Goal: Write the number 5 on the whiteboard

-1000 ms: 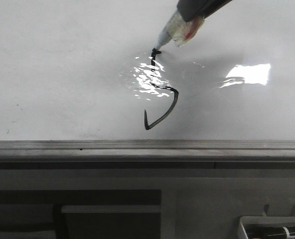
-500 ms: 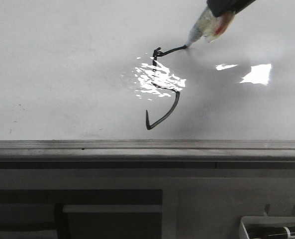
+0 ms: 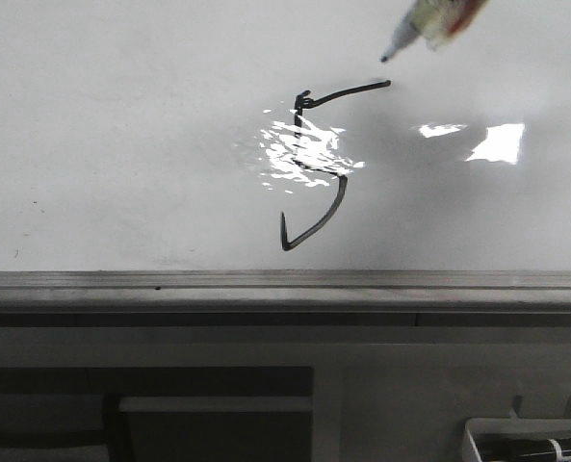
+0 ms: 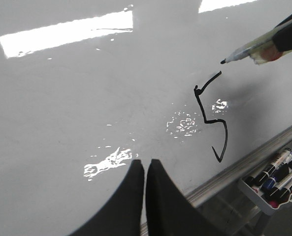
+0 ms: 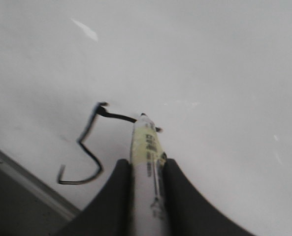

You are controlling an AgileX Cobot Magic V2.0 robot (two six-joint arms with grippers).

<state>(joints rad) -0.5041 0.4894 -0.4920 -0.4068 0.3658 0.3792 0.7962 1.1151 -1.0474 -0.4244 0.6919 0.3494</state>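
- The right gripper's (image 5: 145, 172) jaws are closed on a marker (image 5: 146, 147), one dark finger on each side of its pale barrel.
- The left gripper's (image 4: 146, 169) jaws are pressed together with only a thin slit between them and nothing held; it hovers over a bare part of the board, well to the left of the digit.
- The whiteboard (image 3: 121, 144) is glossy white and fills the far part of the front view, with bright patches of glare near the middle and to the right.
- A grey metal rail (image 3: 285, 281) runs along the board's near edge.
- The number 5 (image 3: 316, 164) is drawn in thin black line a little right of the board's centre: a slanted top stroke running to the right, a short vertical partly lost in glare, and an angular hooked bottom that ends in a sharp point just short of the rail.
- In the front view the marker's tip (image 3: 386, 58) sits clear of the right end of the top stroke, with a small gap showing between tip and line; the left wrist view also shows the tip apart from the stroke.
- A tray (image 4: 271, 182) holding several markers sits below the rail at the near right.
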